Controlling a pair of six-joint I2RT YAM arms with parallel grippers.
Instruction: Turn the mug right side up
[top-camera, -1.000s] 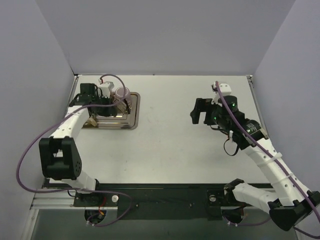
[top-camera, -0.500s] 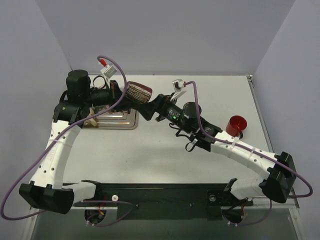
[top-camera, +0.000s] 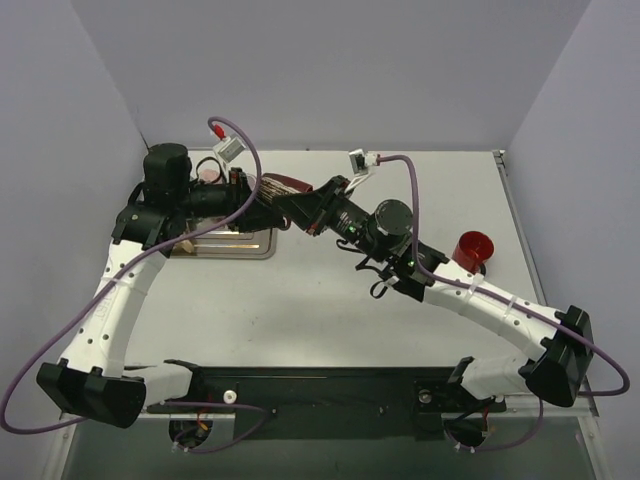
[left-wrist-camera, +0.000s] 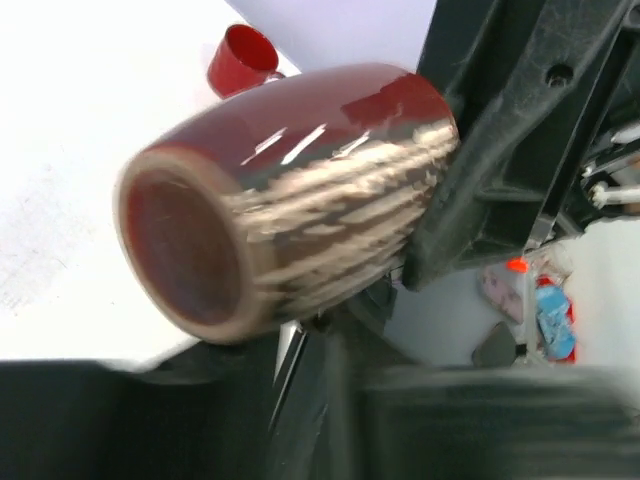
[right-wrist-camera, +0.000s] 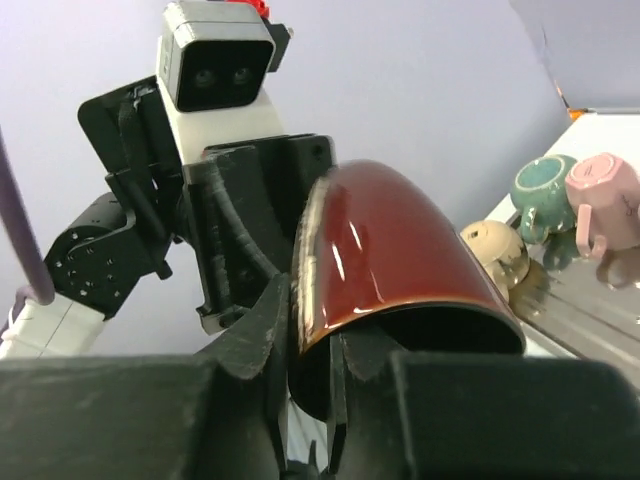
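Note:
A dark red mug (top-camera: 283, 187) with beige streaks hangs on its side in the air above the tray's right edge. In the left wrist view its base faces the camera (left-wrist-camera: 190, 245). My right gripper (top-camera: 305, 205) is shut on the mug's rim (right-wrist-camera: 390, 240), one finger inside the mouth and one outside (right-wrist-camera: 315, 300). My left gripper (top-camera: 250, 195) stands at the mug's base end. Its blurred fingers (left-wrist-camera: 320, 350) lie below the mug, parted, with nothing between them.
A metal tray (top-camera: 262, 245) at the back left holds a beige mug (right-wrist-camera: 495, 250), a teal mug (right-wrist-camera: 540, 190) and a pink mug (right-wrist-camera: 605, 195), all overturned. A red cup (top-camera: 472, 248) stands on the table at the right.
The right arm has reached across to the mug that the left arm lifted off the tray. The right jaws have shut on its rim and the left jaws have parted.

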